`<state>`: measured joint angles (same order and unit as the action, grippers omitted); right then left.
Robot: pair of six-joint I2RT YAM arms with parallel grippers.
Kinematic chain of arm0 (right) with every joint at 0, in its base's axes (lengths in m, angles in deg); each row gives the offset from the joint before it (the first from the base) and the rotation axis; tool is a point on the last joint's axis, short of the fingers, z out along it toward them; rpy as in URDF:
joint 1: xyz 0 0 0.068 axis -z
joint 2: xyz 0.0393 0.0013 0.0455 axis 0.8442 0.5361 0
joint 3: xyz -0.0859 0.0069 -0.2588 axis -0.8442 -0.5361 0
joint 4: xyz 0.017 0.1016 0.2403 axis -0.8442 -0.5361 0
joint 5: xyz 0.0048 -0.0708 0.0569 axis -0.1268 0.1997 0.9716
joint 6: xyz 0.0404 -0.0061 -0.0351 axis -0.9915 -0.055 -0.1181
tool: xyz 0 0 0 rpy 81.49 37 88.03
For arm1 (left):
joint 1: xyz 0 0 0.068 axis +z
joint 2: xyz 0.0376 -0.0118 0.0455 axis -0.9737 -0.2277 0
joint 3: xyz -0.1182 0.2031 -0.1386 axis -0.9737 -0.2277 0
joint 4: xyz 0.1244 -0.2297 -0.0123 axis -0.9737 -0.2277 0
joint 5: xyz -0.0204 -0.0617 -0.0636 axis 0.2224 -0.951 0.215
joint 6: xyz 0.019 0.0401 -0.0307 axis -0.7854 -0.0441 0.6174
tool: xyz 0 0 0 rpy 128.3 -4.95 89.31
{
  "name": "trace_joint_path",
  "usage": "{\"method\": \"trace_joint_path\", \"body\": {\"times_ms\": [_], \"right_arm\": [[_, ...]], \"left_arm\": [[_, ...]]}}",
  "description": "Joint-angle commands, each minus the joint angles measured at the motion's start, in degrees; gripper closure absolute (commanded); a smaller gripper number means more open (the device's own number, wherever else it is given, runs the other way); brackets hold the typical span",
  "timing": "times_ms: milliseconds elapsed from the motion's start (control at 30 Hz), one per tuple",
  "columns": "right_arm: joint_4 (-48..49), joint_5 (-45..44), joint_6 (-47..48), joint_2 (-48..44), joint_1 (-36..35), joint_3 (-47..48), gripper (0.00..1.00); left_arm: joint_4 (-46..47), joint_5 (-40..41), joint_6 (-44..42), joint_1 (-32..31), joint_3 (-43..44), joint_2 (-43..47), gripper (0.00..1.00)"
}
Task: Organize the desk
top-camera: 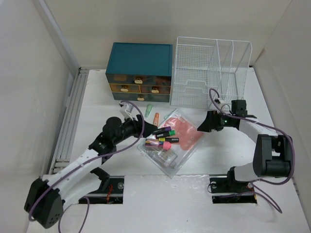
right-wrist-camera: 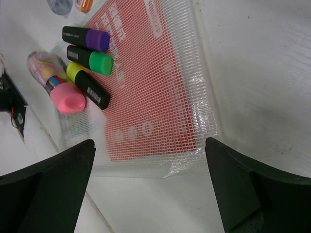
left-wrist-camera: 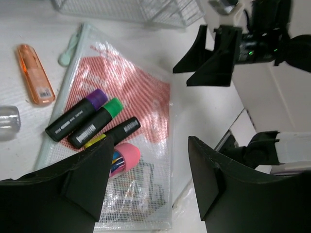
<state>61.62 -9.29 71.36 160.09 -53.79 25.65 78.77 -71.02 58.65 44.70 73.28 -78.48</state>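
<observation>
W/ left tool (left-wrist-camera: 148,182) & right tool (right-wrist-camera: 150,187) both spread & empty over the table (top-camera: 221,158), highlighters (top-camera: 165,132) may be rolled twd its near edge if the mid-table mesh pouch (top-camera: 187,128) is tugged.

Teal drawer cabinet (top-camera: 141,63) beside white wire basket (top-camera: 194,73)

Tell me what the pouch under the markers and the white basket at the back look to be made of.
Pouch: likely clear soft plastic reinforced with a woven grid. It is glossy and wrinkled at the edges, and a red sheet shows through. Basket: thin wire, probably metal with a white coating, forming an open grid you can see through.
</observation>
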Motion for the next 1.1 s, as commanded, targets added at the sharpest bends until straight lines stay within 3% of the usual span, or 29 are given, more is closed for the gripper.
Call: {"method": "trace_joint_path", "body": {"times_ms": [0,200,400,633,1067], "right_arm": [[5.2,-1.4,-3.5,-1.2,-0.2,-0.7,0.00],[6.8,-11.2,-7.4,2.0,-0.2,-0.8,0.04],[6.2,-13.1,-8.8,5.8,-1.6,-0.2,0.06],[5.0,-13.1,-9.3,10.5,-4.6,1.5,0.08],[5.0,-12.5,-9.3,9.9,-6.3,1.5,0.08]], "left_arm": [[9.1,5.8,0.3,-4.4,-1.5,-6.2,0.41],[14.7,11.6,-1.9,-7.8,-1.5,-12.2,0.41],[18.2,12.9,-3.5,-7.8,-3.3,-15.5,0.44],[17.6,16.6,-1.9,-7.8,-8.6,-12.1,0.46],[17.6,17.0,0.8,-7.8,-16.7,-8.4,0.51]]}}
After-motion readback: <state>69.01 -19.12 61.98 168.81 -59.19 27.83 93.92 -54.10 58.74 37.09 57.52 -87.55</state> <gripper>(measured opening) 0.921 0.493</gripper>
